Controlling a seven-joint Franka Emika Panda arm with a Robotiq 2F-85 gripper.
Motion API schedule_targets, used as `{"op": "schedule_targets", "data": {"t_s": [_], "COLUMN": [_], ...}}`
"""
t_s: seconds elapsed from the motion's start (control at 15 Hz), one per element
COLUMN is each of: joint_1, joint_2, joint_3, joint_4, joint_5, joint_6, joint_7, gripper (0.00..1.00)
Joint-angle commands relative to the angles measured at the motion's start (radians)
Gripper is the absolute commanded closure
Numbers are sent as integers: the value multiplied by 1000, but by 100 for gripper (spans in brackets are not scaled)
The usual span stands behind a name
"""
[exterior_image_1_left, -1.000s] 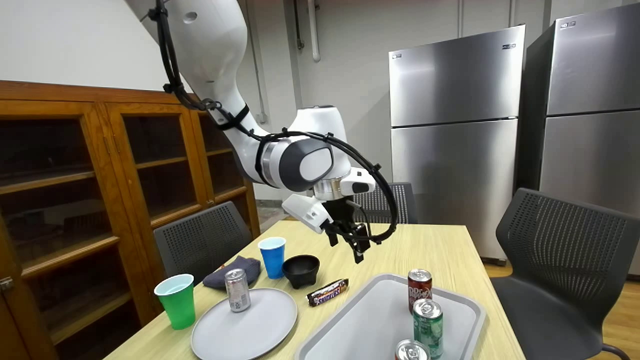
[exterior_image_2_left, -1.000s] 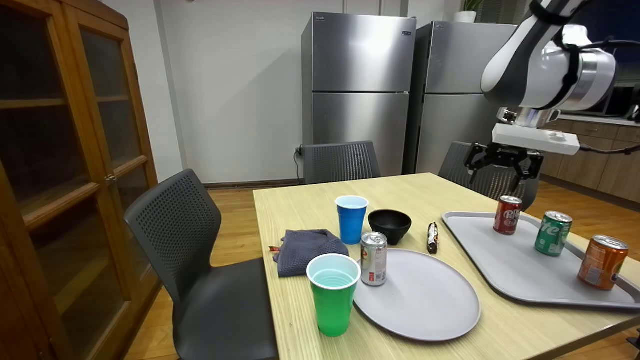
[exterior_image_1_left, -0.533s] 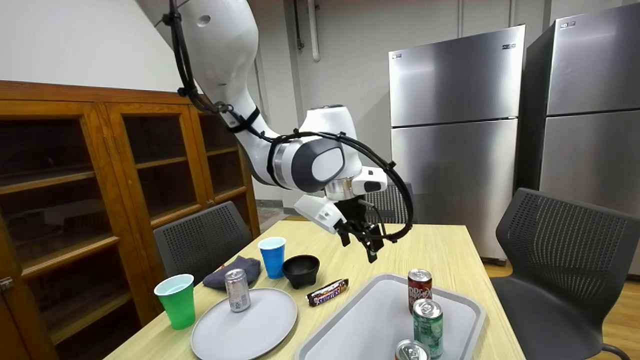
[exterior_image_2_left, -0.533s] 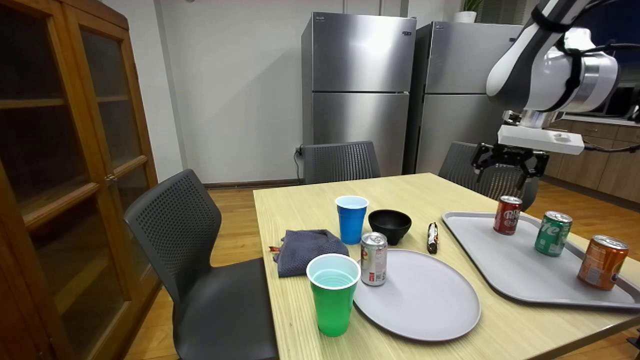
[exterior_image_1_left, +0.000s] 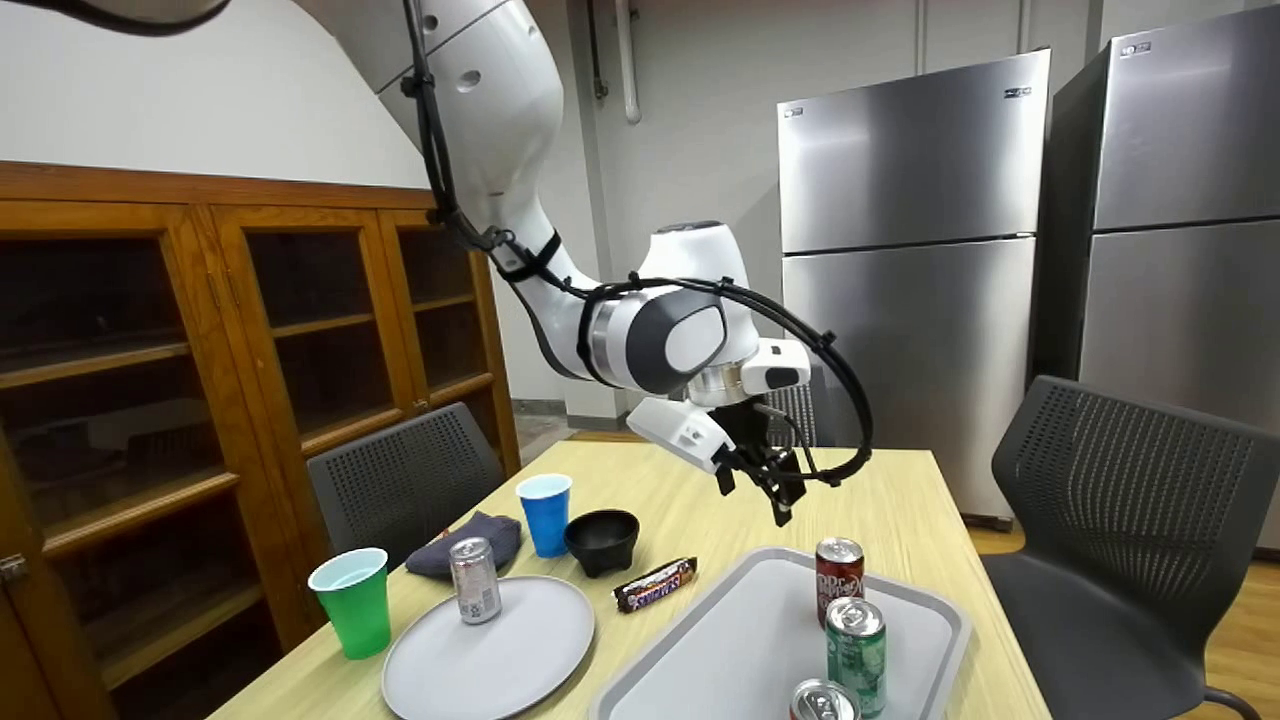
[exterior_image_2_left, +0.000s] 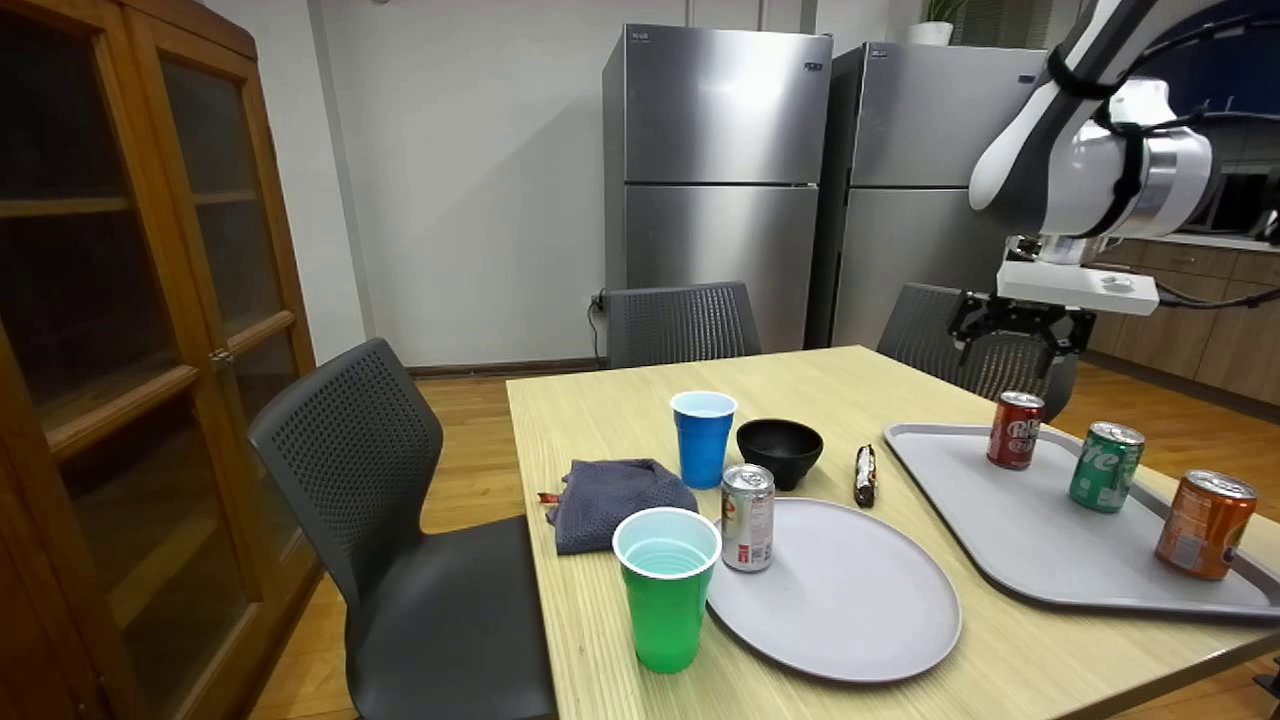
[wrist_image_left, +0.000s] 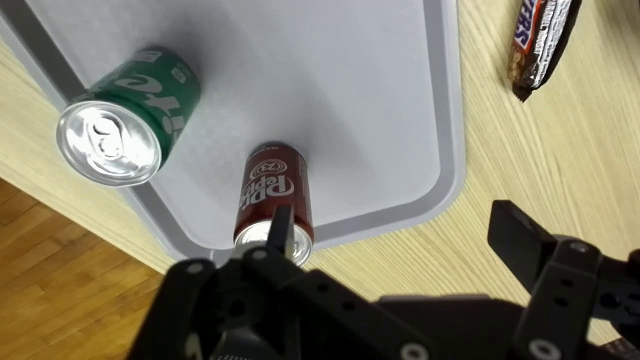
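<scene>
Tool (wrist_image_left: 393, 220): one, black, two-fingered; spread wide, gripping nothing; hung above the counter (exterior_image_2_left: 600, 420) from a white arm (exterior_image_1_left: 690, 255).

Dark red can (wrist_image_left: 274, 187): one, Dr Pepper lettering; upright at one end of the tray (wrist_image_left: 350, 90); nearest item to the tool. In the wrist view one finger overlaps its lid; both exterior views show the tool higher up, apart from it.

Green can (wrist_image_left: 145, 95): one, upright on the same tray, near the dark red can.

Orange can (exterior_image_2_left: 1207, 528): one, upright, same tray, beyond the green can.

Tray: one, grey, rimmed, rounded corners.

Candy bar (exterior_image_1_left: 655, 585): one, brown wrapper, Snickers lettering; flat on the counter, between tray and black bowl (exterior_image_2_left: 780, 455).

Bowl: one, just beside the upright blue cup (exterior_image_2_left: 703, 445).

Plate (exterior_image_2_left: 850, 610): one, round, grey; silver can (exterior_image_2_left: 748, 520) upright on it, near the edge.

Dark cloth (exterior_image_2_left: 620, 505): one, bunched, between the blue cup and the green cup (exterior_image_2_left: 668, 600).

Surroundings: dark grey chairs (exterior_image_2_left: 350, 450) about the counter; glazed wooden cabinet (exterior_image_2_left: 130, 408); two steel refrigerators (exterior_image_2_left: 720, 110) by the wall.
</scene>
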Motion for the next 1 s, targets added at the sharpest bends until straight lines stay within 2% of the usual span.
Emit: {"op": "schedule_targets", "data": {"t_s": [0.0, 0.93], "joint_1": [-33, -66], "joint_2": [69, 244], "joint_3": [6, -31], "joint_4": [89, 273], "joint_5": [-8, -21], "joint_6": [-9, -42], "joint_7": [-22, 6], "gripper": [0, 0]}}
